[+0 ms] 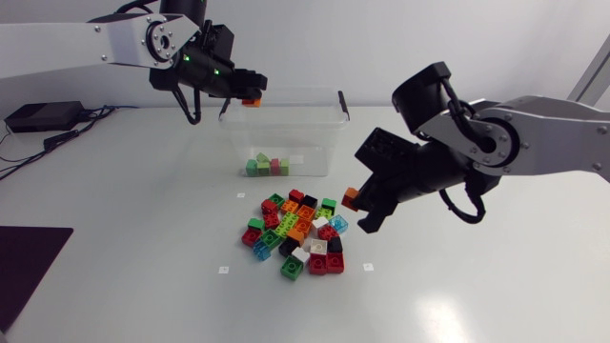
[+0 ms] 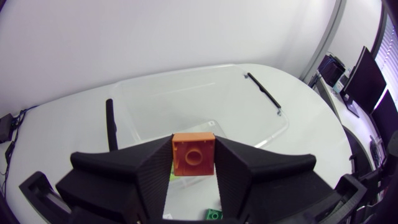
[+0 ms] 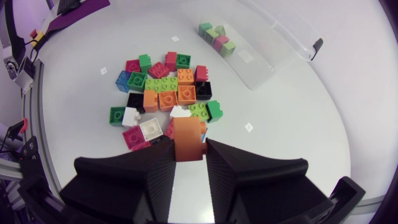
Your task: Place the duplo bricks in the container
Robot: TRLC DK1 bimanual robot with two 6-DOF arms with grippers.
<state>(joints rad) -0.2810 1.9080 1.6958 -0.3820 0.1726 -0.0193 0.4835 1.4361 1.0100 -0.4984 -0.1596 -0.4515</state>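
A clear container [image 1: 315, 105] is set on the white table [image 1: 114, 238], with its top open and a black clip at each end. A few bricks [image 1: 266, 166] are seen inside the container, close to its front wall. They are green, pink and pale green.

An orange brick [image 2: 193, 154] is held by the left gripper [image 1: 250, 95]. The brick is pinched from two sides between the black fingers, so this gripper is closed on it. It is held up in the air by the front rim of the container, toward its left end.

Another orange brick [image 3: 186, 138] is squeezed the same way between the fingers of the right gripper [image 1: 357, 205]. This one is held in front of the container, toward its right end, a little above the table.

A pile of bricks [image 1: 300, 233] is spread on the table just in front of the container. Red, green, orange, black, white, blue and pink ones are mixed in it. They lie side by side.

Small white tags [image 1: 223, 270] are stuck on the table in front of the container, around the pile.
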